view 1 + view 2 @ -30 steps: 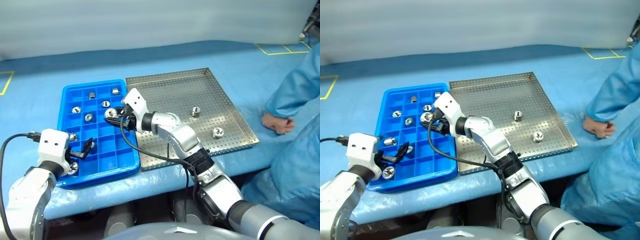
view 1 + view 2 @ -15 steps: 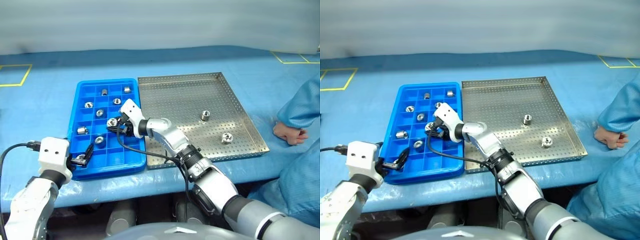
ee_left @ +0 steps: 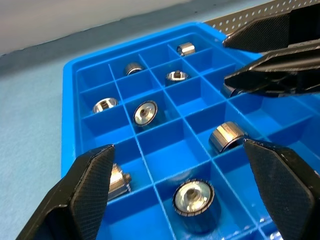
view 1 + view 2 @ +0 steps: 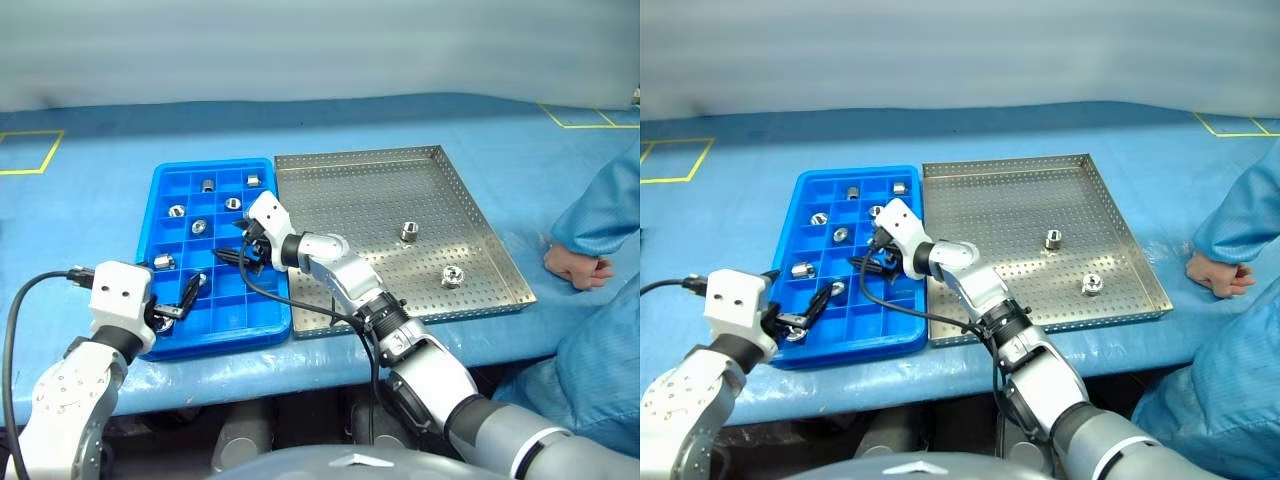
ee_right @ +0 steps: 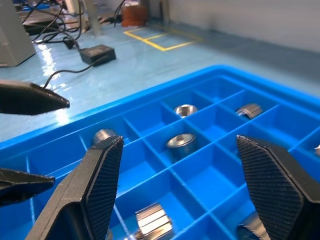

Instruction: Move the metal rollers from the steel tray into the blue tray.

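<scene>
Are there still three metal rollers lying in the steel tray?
No, the steel tray holds two metal rollers, one near its middle and another closer to its front edge.

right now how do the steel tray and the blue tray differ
The steel tray is silver, wide, with one open perforated floor; the blue tray is plastic, narrower, split into square compartments. The steel tray holds two metal rollers; the blue tray holds several. Both are rectangular, side by side.
</scene>
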You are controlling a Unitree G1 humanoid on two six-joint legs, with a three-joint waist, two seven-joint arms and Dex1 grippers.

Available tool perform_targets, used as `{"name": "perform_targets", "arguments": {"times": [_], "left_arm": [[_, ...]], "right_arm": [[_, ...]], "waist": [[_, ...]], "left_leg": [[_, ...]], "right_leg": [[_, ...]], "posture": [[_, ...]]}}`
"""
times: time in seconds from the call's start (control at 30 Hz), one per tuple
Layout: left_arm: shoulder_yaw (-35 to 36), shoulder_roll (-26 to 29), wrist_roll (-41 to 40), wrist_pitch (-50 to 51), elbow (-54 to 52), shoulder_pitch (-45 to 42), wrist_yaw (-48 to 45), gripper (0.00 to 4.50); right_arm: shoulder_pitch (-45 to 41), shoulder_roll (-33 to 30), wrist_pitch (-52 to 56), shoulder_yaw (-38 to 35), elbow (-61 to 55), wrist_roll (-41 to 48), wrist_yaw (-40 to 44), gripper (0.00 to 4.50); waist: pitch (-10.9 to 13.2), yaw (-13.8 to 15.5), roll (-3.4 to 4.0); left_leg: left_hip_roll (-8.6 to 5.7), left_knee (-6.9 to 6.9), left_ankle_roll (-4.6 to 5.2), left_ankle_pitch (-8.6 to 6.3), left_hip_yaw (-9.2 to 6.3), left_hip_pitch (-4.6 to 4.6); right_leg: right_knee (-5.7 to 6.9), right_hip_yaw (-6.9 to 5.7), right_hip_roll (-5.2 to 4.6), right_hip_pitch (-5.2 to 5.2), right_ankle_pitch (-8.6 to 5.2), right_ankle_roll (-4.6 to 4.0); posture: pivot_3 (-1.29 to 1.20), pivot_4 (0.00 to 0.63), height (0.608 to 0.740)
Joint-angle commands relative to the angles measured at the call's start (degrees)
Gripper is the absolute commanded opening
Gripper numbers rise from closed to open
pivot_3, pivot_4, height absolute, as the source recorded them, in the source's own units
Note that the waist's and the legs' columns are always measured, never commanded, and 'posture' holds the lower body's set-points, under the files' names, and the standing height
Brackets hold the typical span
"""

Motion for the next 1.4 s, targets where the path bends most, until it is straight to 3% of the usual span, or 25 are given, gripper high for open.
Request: {"name": "perform_targets", "arguments": {"times": [0.03,0.3,0.33,0.37,0.43,0.47,0.57,0.73,0.83,1.4], "left_arm": [[-1.09,-0.33,-1.02,-1.56,-0.53,-0.98,-0.44,4.50],[-1.09,-0.33,-1.02,-1.56,-0.53,-0.98,-0.44,4.50],[-5.27,-0.74,-2.08,-4.05,1.25,-4.57,-3.58,4.50],[-8.44,-0.97,-2.98,-5.96,2.59,-7.25,-5.85,4.50],[-11.63,-1.17,-3.88,-7.92,3.97,-9.94,-8.13,4.50],[-12.19,-1.07,-3.87,-7.78,4.46,-10.93,-8.41,4.50],[-13.17,-0.57,-3.75,-8.49,5.96,-12.51,-8.84,4.50],[-13.06,-0.16,-3.81,-8.85,6.12,-12.29,-8.28,4.50],[-12.97,-0.15,-3.77,-8.97,5.95,-11.84,-7.82,4.50],[-13.50,0.15,-3.67,-9.48,6.15,-11.73,-7.22,4.50]], "right_arm": [[0.94,-0.91,1.60,-1.88,-6.30,0.58,-1.44,3.80],[0.94,-0.91,1.60,-1.88,-6.30,0.58,-1.44,3.80],[2.91,-5.77,3.96,-6.28,-8.80,-2.07,-5.88,3.80],[4.42,-9.39,5.86,-9.60,-10.79,-4.06,-9.22,3.80],[5.93,-13.04,7.81,-12.88,-12.82,-6.02,-12.61,3.80],[6.27,-13.34,8.27,-14.26,-12.36,-6.54,-15.67,3.80],[7.07,-13.54,9.91,-15.71,-12.22,-7.40,-20.92,3.80],[7.07,-13.02,10.75,-15.24,-12.59,-7.23,-21.05,3.80],[6.73,-13.40,10.45,-15.84,-11.60,-6.99,-21.20,3.80],[5.29,-13.97,9.30,-20.15,3.60,-7.28,-29.35,3.80]], "waist": [[0.00,0.00,0.00],[-0.01,-0.05,-0.01],[0.04,-0.18,0.07],[0.04,-0.19,0.07],[0.11,0.57,0.29],[0.09,1.22,0.26],[0.02,-1.49,0.18],[0.05,-5.82,0.23],[0.05,-5.86,0.23],[0.05,-5.80,0.22]], "left_leg": [[0.00,0.00,0.00,0.00,0.00,0.00],[0.00,0.00,0.00,0.00,0.00,0.00],[0.00,0.00,0.00,0.00,0.00,0.00],[0.13,-0.94,-0.68,0.38,-0.37,0.04],[0.15,-0.96,-0.69,0.37,-0.31,0.03],[-0.08,-0.81,-0.69,0.43,-0.62,-0.10],[-0.27,-0.61,-0.24,0.43,-0.39,-0.32],[-0.10,-0.93,-0.25,0.43,-0.14,-0.02],[0.13,-0.92,-0.25,0.43,-0.31,-0.03],[0.08,-0.73,-0.28,0.45,-0.03,-0.02]], "right_leg": [[0.00,0.00,0.00,0.00,0.00,0.00],[0.00,0.00,0.00,0.00,0.00,0.00],[0.00,0.00,0.00,0.04,0.00,0.00],[0.09,-0.36,0.37,-0.11,-0.28,-0.69],[0.06,-0.35,0.42,-0.09,-0.31,-0.72],[0.01,-0.59,0.30,-0.04,-0.41,-0.57],[-0.08,-0.50,-0.35,0.04,-0.26,-0.39],[0.02,0.01,0.24,-0.09,-0.01,0.04],[0.03,0.12,0.63,-0.05,-0.01,0.00],[-0.01,0.43,0.59,-0.03,0.00,0.01]], "posture": [[0.02,0.150,0.740],[0.02,0.150,0.740],[-0.11,0.150,0.740],[-0.11,0.150,0.740],[-0.11,0.150,0.740],[-0.14,0.150,0.740],[-0.13,0.150,0.740],[-0.12,0.150,0.740],[-0.12,0.150,0.740],[-0.12,0.150,0.740]]}}
